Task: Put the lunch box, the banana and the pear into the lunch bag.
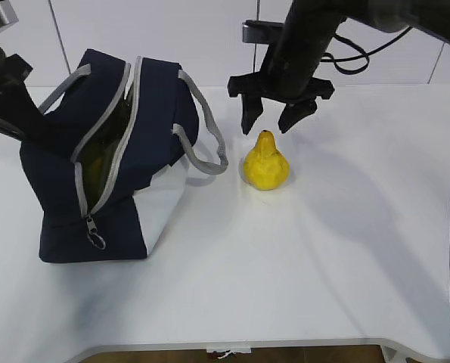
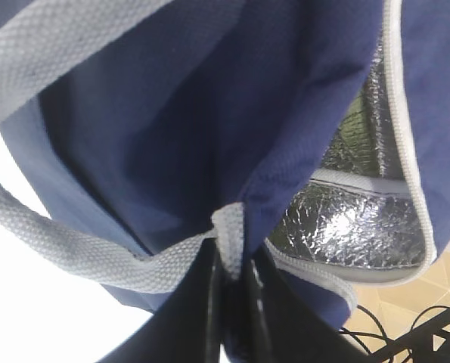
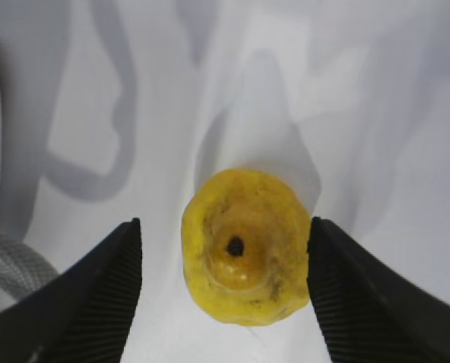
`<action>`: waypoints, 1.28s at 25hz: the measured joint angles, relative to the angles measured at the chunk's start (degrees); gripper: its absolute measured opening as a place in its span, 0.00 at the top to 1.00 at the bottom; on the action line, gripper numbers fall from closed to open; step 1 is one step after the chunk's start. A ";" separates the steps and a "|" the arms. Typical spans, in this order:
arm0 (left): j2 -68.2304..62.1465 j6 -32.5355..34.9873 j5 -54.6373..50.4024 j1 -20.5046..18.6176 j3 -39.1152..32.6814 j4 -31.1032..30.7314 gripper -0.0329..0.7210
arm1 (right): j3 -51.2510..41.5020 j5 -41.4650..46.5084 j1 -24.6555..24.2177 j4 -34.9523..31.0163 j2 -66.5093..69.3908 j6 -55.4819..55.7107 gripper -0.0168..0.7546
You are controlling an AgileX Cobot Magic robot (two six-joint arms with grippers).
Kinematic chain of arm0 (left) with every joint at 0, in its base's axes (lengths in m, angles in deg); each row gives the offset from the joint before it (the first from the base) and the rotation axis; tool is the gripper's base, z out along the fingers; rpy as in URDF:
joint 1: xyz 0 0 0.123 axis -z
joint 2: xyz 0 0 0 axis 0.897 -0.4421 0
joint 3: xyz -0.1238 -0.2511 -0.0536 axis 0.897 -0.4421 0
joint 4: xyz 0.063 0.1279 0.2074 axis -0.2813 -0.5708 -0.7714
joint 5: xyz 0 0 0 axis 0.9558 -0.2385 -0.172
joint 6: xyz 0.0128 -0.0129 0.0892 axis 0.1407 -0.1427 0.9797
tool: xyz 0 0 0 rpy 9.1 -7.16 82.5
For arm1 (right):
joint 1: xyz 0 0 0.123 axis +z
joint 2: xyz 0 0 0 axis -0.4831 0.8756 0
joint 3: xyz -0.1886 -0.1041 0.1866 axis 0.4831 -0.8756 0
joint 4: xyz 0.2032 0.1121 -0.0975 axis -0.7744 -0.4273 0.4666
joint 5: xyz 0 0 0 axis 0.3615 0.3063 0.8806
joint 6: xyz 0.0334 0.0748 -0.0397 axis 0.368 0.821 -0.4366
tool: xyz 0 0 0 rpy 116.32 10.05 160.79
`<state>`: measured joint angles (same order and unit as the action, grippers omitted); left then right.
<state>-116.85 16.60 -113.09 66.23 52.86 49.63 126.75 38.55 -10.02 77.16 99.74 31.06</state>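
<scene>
The navy lunch bag (image 1: 156, 113) stands at the left, tilted, with its zipper open. Inside the gap a dim yellow strip (image 1: 96, 162) shows, which I take for the banana. The lunch box is hidden. My left gripper (image 2: 231, 265) is shut on the bag's grey webbing handle (image 2: 73, 253), beside the silver lining (image 2: 346, 227). The yellow pear (image 1: 266, 162) stands upright on the table, right of the bag. Just above it hangs my right gripper (image 1: 268, 121), open. From the right wrist, the pear (image 3: 243, 253) sits between the two fingers (image 3: 103, 295), apart from both.
The bag's other grey handle (image 1: 209, 132) sticks out in the air above the white table (image 1: 323, 265) toward the pear. A zipper pull with a ring (image 1: 94, 238) hangs at the bag's front. Black cables (image 1: 353, 53) trail behind the right arm.
</scene>
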 joint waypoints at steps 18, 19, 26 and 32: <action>0.00 0.00 0.00 0.00 0.00 0.00 0.95 | 0.00 -0.10 0.00 0.64 3.33 0.00 0.34; 0.00 0.00 0.00 0.00 0.00 0.00 0.95 | 0.00 -0.10 0.00 0.64 3.33 0.00 0.37; 0.00 0.00 0.00 0.00 0.00 0.00 0.95 | 0.00 -0.22 0.00 1.14 3.33 0.00 0.63; 0.00 0.00 0.26 0.00 0.00 -0.75 0.95 | -0.11 -0.22 0.00 0.63 1.50 -0.10 0.65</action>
<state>-116.85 16.60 -112.83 66.23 52.86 48.88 126.64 38.33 -10.02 77.79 101.24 30.96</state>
